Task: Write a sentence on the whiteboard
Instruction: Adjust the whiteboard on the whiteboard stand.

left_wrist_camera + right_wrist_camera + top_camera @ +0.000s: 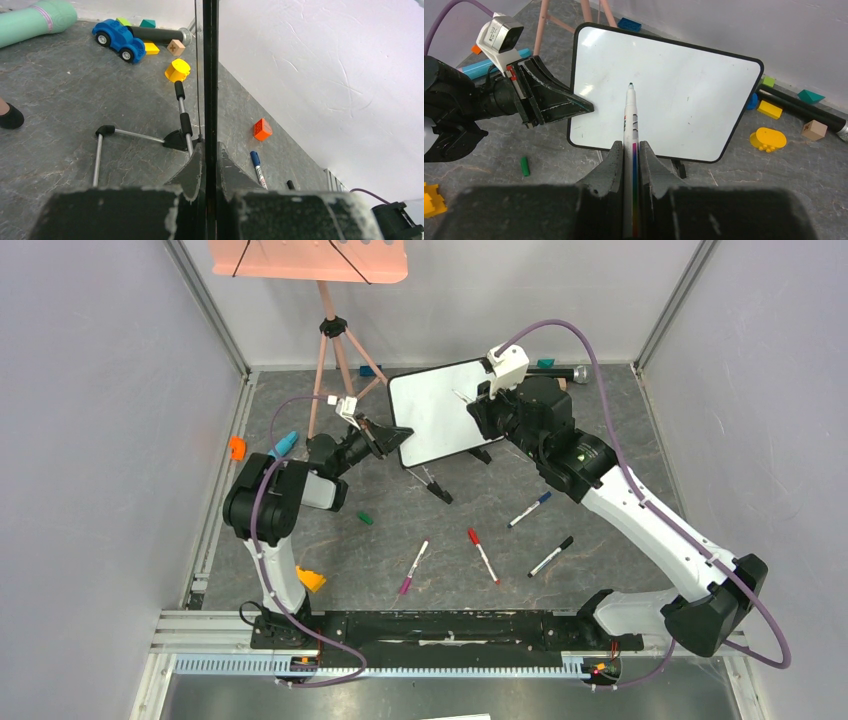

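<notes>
The whiteboard [440,415] stands tilted at the back middle; its face [684,100] is blank and no teal-green sentence shows on it. My left gripper [395,437] is shut on the board's left edge, also seen in the right wrist view [581,106]. In the left wrist view the board is a thin dark edge [210,75] clamped between my left gripper's [210,150] fingers. My right gripper [630,144] is shut on a white marker [629,115] with a rainbow stripe, tip pointing at the board's upper middle. From above, the right gripper [485,405] is at the board's right side.
A salmon-pink tray [308,260] stands on a tripod at the back left. Blue [529,509], red [484,556], black [551,556] and magenta [414,567] markers and a green cap [365,518] lie in front. A toy car [119,39] and blocks lie behind the board.
</notes>
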Available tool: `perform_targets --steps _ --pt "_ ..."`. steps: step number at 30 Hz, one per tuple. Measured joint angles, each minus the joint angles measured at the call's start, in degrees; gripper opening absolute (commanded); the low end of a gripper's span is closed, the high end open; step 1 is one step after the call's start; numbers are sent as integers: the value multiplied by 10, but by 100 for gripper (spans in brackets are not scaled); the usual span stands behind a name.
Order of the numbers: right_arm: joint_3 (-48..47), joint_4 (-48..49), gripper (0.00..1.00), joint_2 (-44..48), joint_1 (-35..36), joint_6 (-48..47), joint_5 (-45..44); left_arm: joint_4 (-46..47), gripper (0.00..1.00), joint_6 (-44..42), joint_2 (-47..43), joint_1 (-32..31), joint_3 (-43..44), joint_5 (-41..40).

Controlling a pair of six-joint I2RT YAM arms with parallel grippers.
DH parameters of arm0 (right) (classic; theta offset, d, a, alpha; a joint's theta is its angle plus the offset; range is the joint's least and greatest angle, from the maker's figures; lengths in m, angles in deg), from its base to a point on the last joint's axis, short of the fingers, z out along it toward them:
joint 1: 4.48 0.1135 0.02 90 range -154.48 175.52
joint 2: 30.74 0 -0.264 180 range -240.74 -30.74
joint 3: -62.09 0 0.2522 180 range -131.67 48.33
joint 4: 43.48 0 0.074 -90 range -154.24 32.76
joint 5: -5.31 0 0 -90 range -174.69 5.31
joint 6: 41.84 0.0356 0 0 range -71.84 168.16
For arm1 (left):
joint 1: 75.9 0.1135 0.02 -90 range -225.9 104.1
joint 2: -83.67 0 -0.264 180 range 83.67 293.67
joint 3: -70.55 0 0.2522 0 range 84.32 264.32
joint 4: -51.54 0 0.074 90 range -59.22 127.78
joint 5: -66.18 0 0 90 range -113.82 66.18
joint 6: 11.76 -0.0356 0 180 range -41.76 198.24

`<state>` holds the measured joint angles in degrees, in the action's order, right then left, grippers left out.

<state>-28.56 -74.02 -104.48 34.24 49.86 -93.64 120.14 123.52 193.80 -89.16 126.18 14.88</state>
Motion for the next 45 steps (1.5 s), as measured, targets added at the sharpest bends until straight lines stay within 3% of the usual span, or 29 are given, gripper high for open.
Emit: perform_targets --steps 15,31,33,35,36,45 --pt "7 0 0 3 -7 4 1 10 2 -78 -33 0 -95 -11" --pt "18 0 0 7 -7 13 11 35 2 -26 10 30 -93 61" --pt "18 0 0 8 -7 13 12 35 7 -26 13 33 -93 78" --pt "18 0 0 9 -7 14 13 37 21 -26 15 34 -93 90" --pt "18 0 0 9 -7 15 14 38 22 -27 15 34 -93 96" --pt "19 1 0 9 -7 17 18 33 19 -27 15 28 -105 174"
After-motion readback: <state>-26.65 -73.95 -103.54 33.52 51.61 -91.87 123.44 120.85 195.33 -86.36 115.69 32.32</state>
